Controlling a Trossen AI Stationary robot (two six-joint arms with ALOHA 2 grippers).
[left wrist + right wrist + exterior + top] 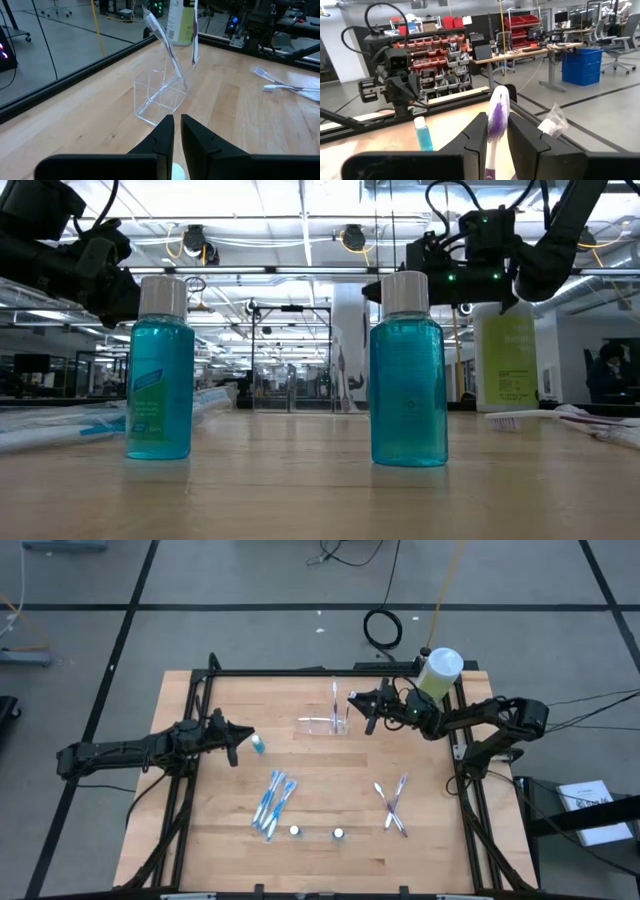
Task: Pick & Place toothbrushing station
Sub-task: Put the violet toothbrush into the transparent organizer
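The toothbrushing station, a small clear tray (pixel 322 724), stands at the table's far middle and also shows in the left wrist view (pixel 159 97). A white toothbrush (pixel 162 37) leans in it, head up. My right gripper (pixel 358 705) is just right of the tray, shut on a purple-white toothbrush (pixel 497 112). My left gripper (pixel 238 738) hovers at the left, its fingers (pixel 162 132) nearly together. A small blue bottle (pixel 258 744) with a white cap stands on its base right by the fingertips, and also shows in the right wrist view (pixel 422 132). My right gripper pinches the purple-white toothbrush between its two fingers, below the bristle head (pixel 498 107), which sticks up above them. The fingers come level from the table's right and lie across the brush. The brush stands upright; its handle (pixel 194 42) hangs down beside the tray's right end.
A big green bottle with a white cap (pixel 440 670) stands at the far right edge. Blue toothbrushes (pixel 272 802) and crossed purple-white ones (pixel 392 805) lie toward the near side. Two small blue bottles (pixel 160 370) (pixel 408 370) stand near the front.
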